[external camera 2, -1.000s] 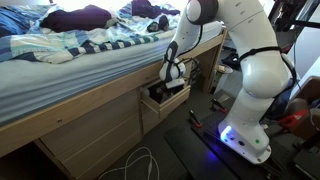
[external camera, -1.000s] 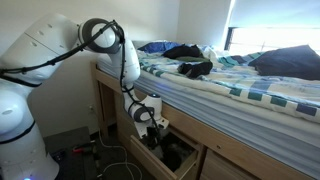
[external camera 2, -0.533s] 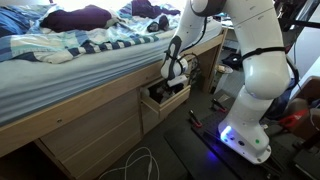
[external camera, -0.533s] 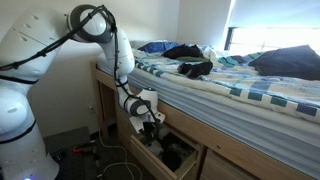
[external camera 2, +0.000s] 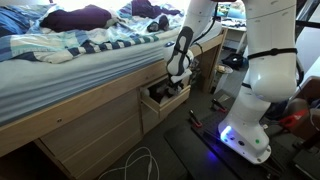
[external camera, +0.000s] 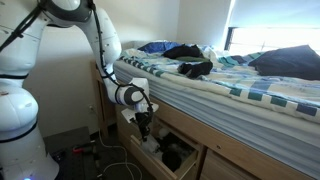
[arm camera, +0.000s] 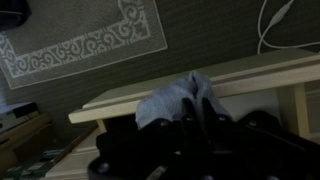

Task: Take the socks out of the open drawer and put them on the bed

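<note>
In the wrist view my gripper (arm camera: pixel 193 108) is shut on a pale grey-blue sock (arm camera: pixel 165 100), which bunches out above the dark fingers. The sock is held up above the wooden front rail of the open drawer (arm camera: pixel 250 74). In both exterior views the gripper (external camera: pixel 143 123) (external camera 2: pixel 178 86) points down just above the open drawer (external camera: pixel 150 158) (external camera 2: pixel 163 103) under the bed frame. Dark items (external camera: pixel 176 155) still lie in the drawer. The bed (external camera: pixel 235 90) (external camera 2: pixel 70 65) with a striped cover is above it.
Dark clothes (external camera: pixel 194 68) and pillows lie on the bed. A patterned rug (arm camera: pixel 80 40) and a white cable (arm camera: pixel 272 20) are on the floor. Cables (external camera 2: pixel 135 162) lie on the floor in front of the drawer. The robot base (external camera 2: pixel 250 130) stands close beside it.
The arm has risen and swung away from the bed side, lifting the gripper up out of the drawer with the sock held in it.
</note>
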Tool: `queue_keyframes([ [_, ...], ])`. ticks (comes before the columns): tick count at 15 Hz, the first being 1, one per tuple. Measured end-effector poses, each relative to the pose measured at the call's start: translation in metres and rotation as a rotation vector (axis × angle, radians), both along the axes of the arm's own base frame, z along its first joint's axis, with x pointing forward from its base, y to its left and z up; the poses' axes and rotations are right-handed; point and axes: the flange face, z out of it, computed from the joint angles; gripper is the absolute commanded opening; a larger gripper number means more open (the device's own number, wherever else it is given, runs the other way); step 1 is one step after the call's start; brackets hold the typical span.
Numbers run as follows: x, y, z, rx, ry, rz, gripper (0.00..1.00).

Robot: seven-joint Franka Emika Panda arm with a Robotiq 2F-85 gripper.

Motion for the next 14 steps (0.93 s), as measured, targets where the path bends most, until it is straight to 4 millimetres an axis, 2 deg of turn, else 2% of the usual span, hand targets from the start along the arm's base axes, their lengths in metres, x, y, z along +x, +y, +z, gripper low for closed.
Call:
queue_keyframes([
  [7, -0.018, 0.017, 0.063, -0.140, -0.040, -0.011, 0.03],
  [14, -0.017, 0.025, 0.139, -0.164, -0.127, -0.029, 0.03],
])
